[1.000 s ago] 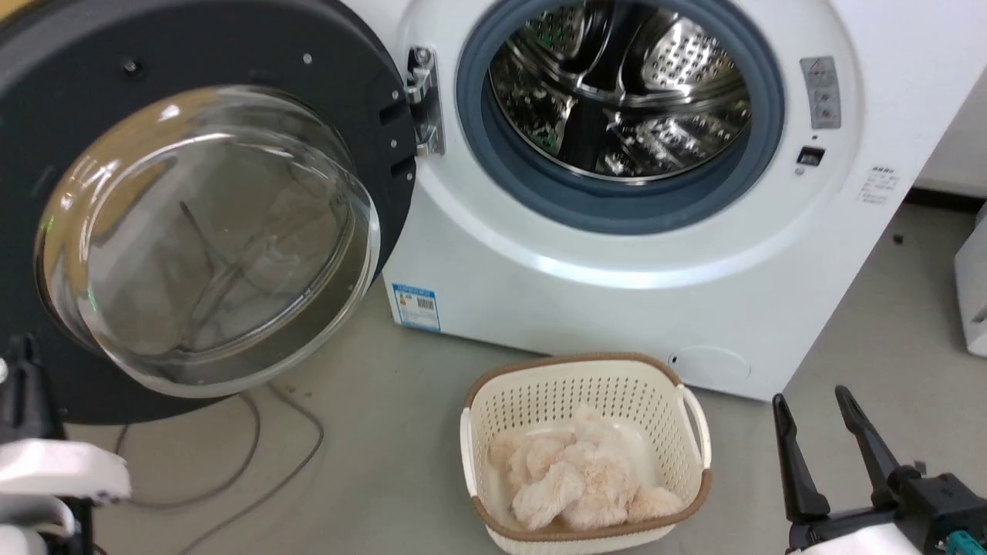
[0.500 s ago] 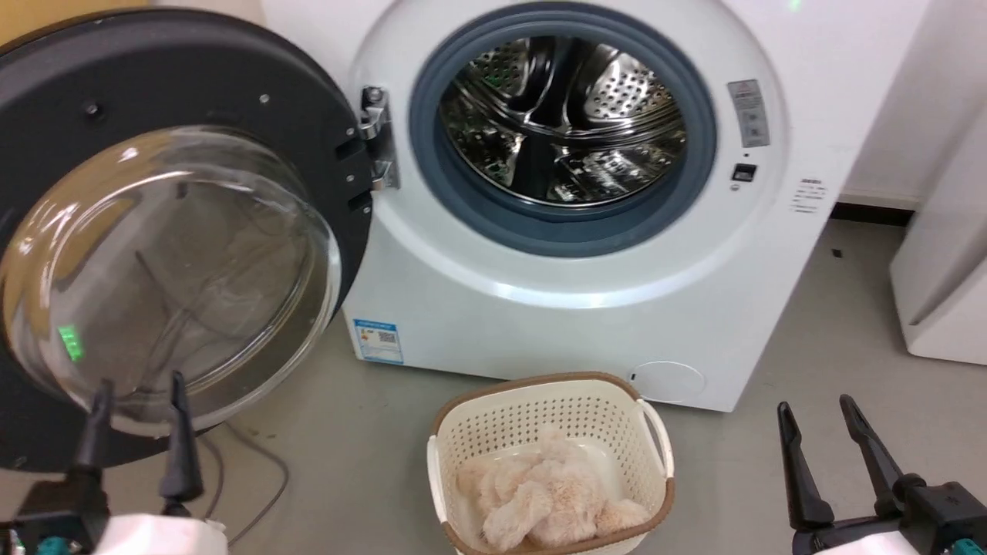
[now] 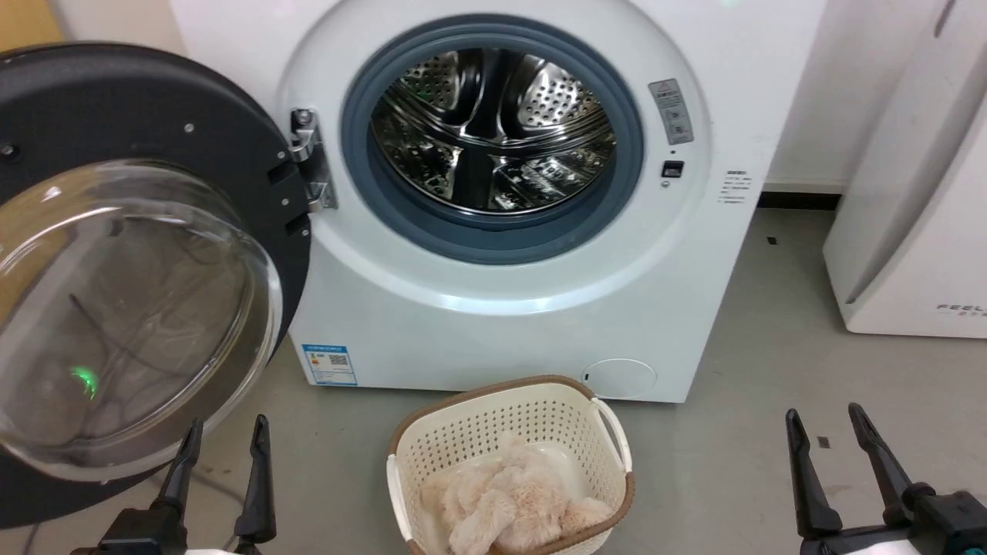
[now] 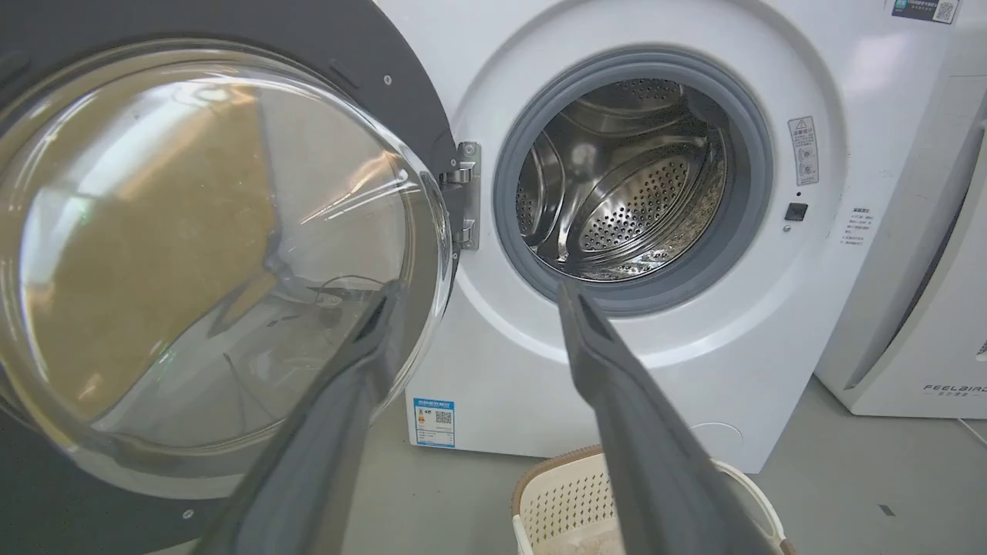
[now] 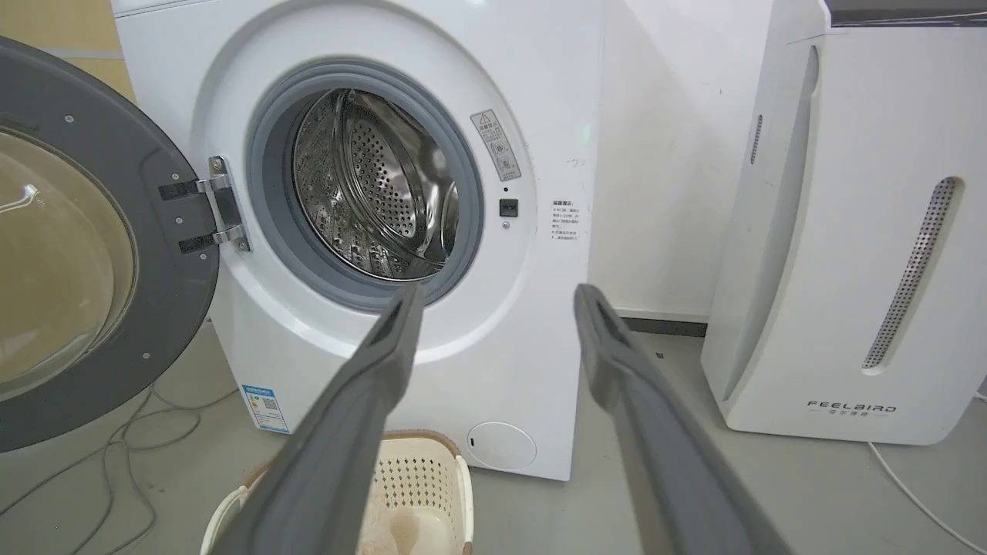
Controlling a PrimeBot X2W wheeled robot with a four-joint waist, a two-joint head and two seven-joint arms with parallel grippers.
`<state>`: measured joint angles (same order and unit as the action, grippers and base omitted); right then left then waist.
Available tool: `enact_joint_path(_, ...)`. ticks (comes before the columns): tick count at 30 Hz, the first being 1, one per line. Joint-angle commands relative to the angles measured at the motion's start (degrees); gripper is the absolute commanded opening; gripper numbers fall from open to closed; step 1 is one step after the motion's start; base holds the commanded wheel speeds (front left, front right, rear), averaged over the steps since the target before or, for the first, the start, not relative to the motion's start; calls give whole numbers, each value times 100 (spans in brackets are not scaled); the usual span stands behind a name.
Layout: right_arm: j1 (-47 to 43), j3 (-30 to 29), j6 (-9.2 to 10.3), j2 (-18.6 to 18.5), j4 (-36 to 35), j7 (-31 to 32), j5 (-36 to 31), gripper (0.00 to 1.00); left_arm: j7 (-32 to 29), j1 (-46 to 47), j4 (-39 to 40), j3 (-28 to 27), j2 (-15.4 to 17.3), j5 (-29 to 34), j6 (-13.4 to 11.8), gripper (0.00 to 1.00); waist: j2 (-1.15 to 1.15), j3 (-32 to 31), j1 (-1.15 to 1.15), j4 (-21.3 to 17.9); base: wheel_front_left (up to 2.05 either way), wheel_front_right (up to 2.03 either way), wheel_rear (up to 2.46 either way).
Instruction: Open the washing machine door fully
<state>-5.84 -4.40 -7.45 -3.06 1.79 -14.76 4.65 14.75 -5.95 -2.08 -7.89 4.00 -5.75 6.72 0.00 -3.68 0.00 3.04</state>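
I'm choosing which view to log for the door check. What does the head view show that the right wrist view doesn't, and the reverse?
Head view adds the left gripper, open, low beside the washing machine door. Right wrist view adds the perforated slot and full FEELBIRD name on the white appliance. Shared: the door swung wide, the washing machine with its drum, the open right gripper.

Head cam high, angled down at washing machine, wrist cams lower, facing fwd, all three share drum, L wrist nearest door
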Motion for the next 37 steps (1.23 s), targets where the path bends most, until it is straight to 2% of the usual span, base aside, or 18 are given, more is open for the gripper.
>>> enact_joint_path(1,-106,-7,-3,18,-22,-24,33,100,25,-59,-5,11,-19,-19,11,100,0,-13,0,-47,0,0,0)
enact_joint_path(8,-181,-24,-3,18,-45,-24,60,100,25,-142,-10,78,-64,0,6,100,0,-66,0,-290,0,0,0)
enact_joint_path(9,-100,-23,0,0,-27,2,41,0,-2,-69,-7,84,-51,1,-1,0,0,-56,0,-274,0,0,0)
enact_joint_path(37,38,65,0,3,-55,293,-59,0,-298,61,33,242,-69,113,-133,0,0,28,0,-285,0,0,0)
